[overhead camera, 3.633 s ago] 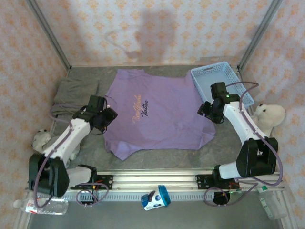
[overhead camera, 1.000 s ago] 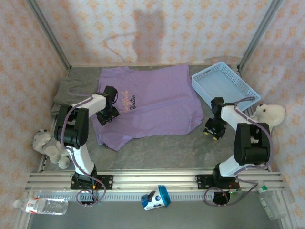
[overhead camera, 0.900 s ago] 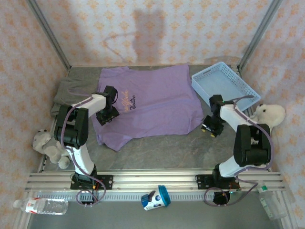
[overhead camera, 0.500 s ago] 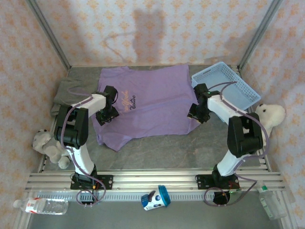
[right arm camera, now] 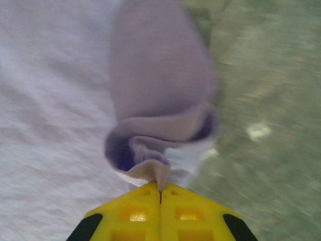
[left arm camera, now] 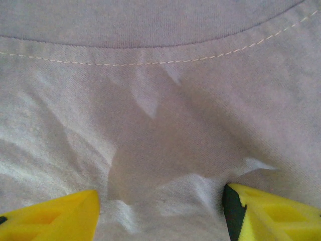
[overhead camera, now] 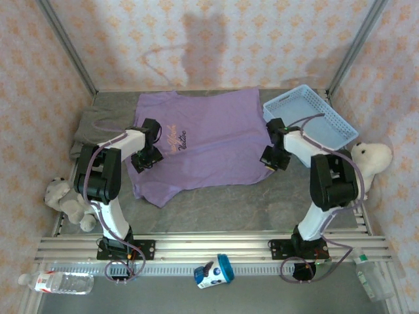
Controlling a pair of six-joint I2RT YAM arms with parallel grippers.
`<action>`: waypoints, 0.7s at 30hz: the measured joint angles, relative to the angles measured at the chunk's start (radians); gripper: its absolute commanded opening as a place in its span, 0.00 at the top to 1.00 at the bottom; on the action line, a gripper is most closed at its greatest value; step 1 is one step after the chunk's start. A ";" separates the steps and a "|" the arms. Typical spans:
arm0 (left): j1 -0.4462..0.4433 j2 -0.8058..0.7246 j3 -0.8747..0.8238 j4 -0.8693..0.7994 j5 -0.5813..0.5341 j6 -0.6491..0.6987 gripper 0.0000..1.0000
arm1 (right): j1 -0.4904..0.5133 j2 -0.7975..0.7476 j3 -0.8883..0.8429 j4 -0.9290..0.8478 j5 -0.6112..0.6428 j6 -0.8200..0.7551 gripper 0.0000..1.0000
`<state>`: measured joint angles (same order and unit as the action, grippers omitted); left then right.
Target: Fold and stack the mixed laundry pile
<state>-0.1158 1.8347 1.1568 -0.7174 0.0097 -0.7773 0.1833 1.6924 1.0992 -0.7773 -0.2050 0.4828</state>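
The lavender-purple T-shirt [overhead camera: 209, 140] lies spread flat across the middle of the table, dark print toward its left side. My left gripper [overhead camera: 145, 158] rests on the shirt's left part. In the left wrist view, the left gripper [left arm camera: 160, 213] is open and presses down on the lavender cloth [left arm camera: 160, 125], which puckers between the yellow fingertips [left arm camera: 55, 216]. My right gripper [overhead camera: 272, 159] is at the shirt's right lower corner. Seen from its wrist, the right gripper [right arm camera: 160, 190] is shut on a curled fold of the shirt's edge [right arm camera: 160, 125]. The grey-olive garment [overhead camera: 98, 124] lies crumpled at the back left.
A light blue lattice basket [overhead camera: 313, 119] stands at the back right, close to the right arm. A white plush toy [overhead camera: 370, 157] sits at the right edge and a grey-white one [overhead camera: 62, 196] at the left. A water bottle [overhead camera: 62, 281] and a cup [overhead camera: 215, 271] lie before the rail.
The right gripper has moved left from the bare table onto the shirt's right corner and has closed on its edge. The left gripper has moved down. Earlier, the shirt slid toward the back.
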 measured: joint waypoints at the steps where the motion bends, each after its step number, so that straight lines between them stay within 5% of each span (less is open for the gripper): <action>1: 0.000 0.000 0.000 0.001 0.000 0.000 0.33 | -0.019 -0.037 -0.028 -0.007 0.007 0.000 1.00; 5: 0.000 0.000 0.000 0.000 0.002 0.000 0.33 | -0.080 -0.177 -0.122 -0.063 0.037 0.000 1.00; 9: 0.000 -0.011 -0.006 0.000 0.010 -0.002 0.24 | -0.079 -0.243 -0.177 -0.106 0.046 0.003 0.46; 11: 0.001 -0.019 -0.008 -0.001 0.016 0.000 0.20 | -0.079 -0.246 -0.185 -0.122 0.055 0.004 0.38; 21: 0.000 -0.243 -0.008 -0.105 0.035 0.064 0.19 | -0.015 -0.215 -0.043 -0.099 0.047 -0.005 0.40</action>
<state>-0.1162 1.5913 1.1484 -0.8227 0.0448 -0.7128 0.1680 1.4773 1.0565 -0.8764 -0.1585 0.4778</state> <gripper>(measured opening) 0.821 0.606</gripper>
